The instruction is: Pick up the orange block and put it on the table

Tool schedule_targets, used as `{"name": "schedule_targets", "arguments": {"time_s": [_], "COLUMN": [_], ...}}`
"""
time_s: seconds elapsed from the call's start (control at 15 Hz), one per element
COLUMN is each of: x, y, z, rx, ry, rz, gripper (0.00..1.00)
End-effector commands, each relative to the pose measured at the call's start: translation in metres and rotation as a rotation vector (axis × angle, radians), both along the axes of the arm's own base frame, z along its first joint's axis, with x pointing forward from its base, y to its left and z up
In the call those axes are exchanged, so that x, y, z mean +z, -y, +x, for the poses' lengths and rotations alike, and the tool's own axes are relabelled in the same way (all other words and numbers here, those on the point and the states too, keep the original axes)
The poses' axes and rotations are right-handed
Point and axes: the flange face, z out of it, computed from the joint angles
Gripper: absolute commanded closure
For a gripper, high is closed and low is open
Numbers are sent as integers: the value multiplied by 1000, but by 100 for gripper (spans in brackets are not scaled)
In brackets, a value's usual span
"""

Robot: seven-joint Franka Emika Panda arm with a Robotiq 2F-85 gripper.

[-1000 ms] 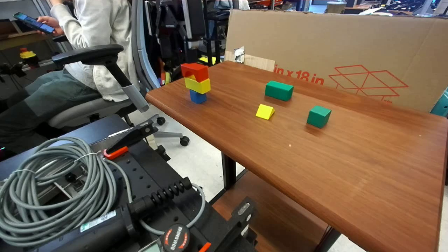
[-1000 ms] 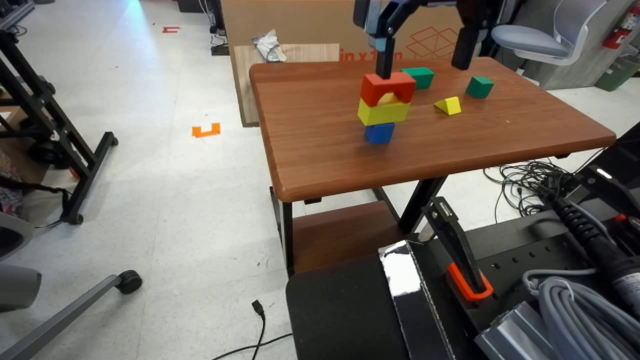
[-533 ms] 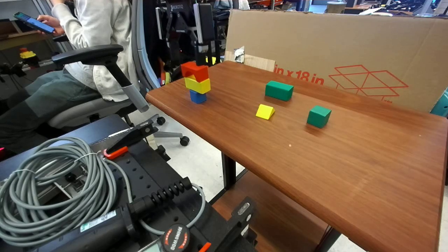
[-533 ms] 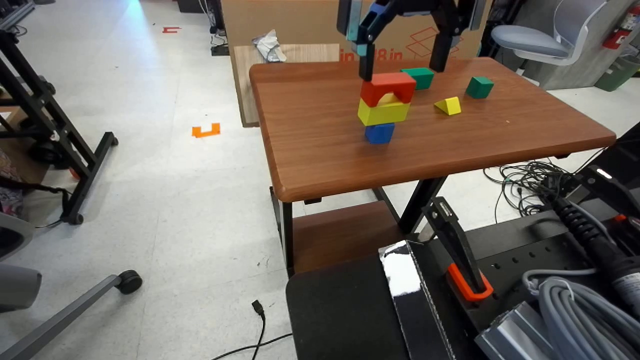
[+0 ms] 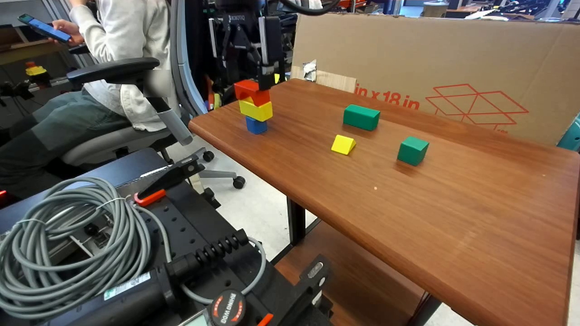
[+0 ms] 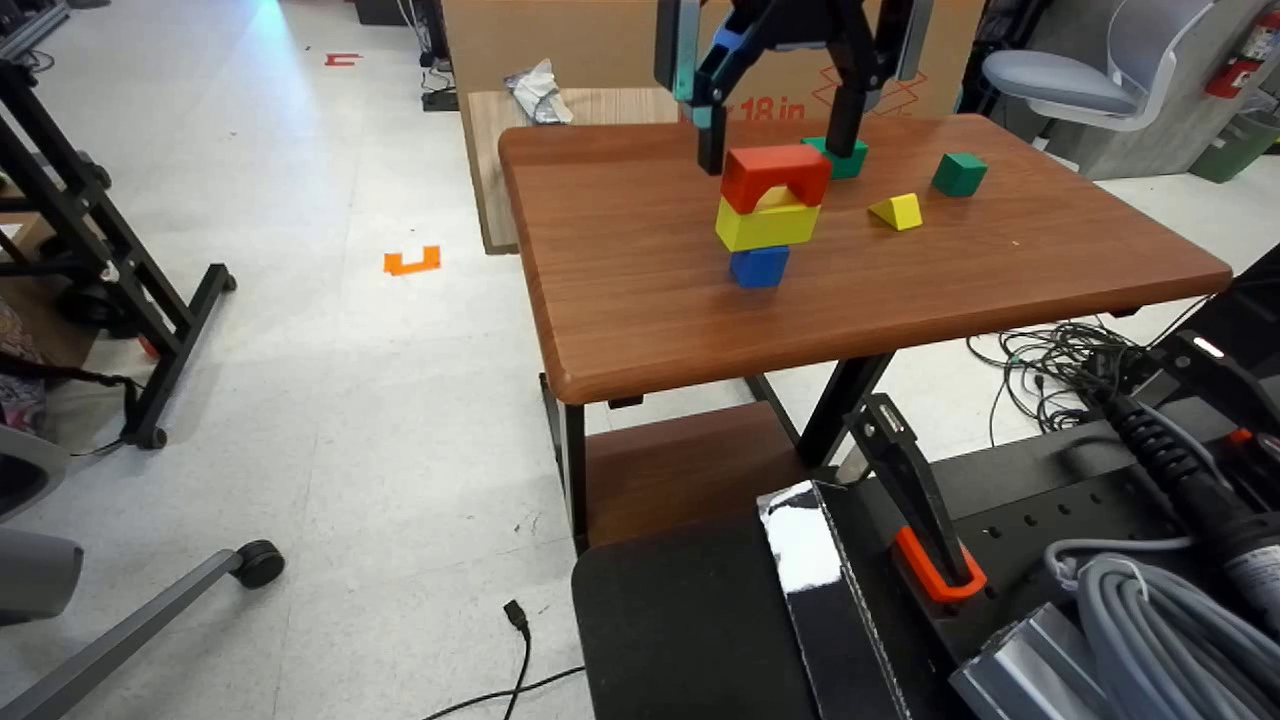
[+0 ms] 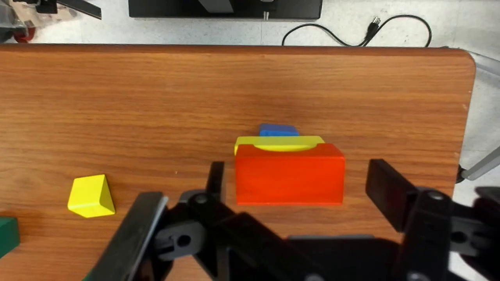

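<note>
The orange block (image 6: 765, 163) is an orange-red arch on top of a stack, also in an exterior view (image 5: 252, 92) and the wrist view (image 7: 290, 177). Beneath it are a yellow block (image 6: 765, 228) and a blue cube (image 6: 759, 267). The stack stands on the reddish-brown table (image 6: 650, 310) near one end. My gripper (image 6: 778, 158) is open at about the orange block's height, just behind it in that view. In the wrist view my open gripper (image 7: 297, 173) has one finger on each side of the block, with gaps; the right gap is wider. It holds nothing.
A yellow wedge (image 5: 343, 145), a green long block (image 5: 361, 117) and a green cube (image 5: 413, 151) lie on the table. A large cardboard box (image 5: 408, 54) stands behind it. A black cart with clamps and coiled grey cable (image 5: 77, 244) stands beside it.
My gripper has come down towards the stack, moving left in an exterior view, so its fingers are now at the orange block's level. It has stayed open. The blocks have not moved.
</note>
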Motion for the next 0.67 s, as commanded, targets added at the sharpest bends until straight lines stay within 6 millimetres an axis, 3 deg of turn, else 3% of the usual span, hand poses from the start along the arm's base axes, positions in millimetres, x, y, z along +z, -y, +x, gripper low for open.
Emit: {"name": "schedule_targets", "arguments": {"time_s": [0.0, 0.2, 0.6], "x": [-6, -3, 21], "y": [-5, -6, 11], "z": [9, 10, 15], "rx": [33, 32, -14], "ry": [13, 18, 53], "rz": [-5, -5, -3], "gripper": [37, 59, 59]}}
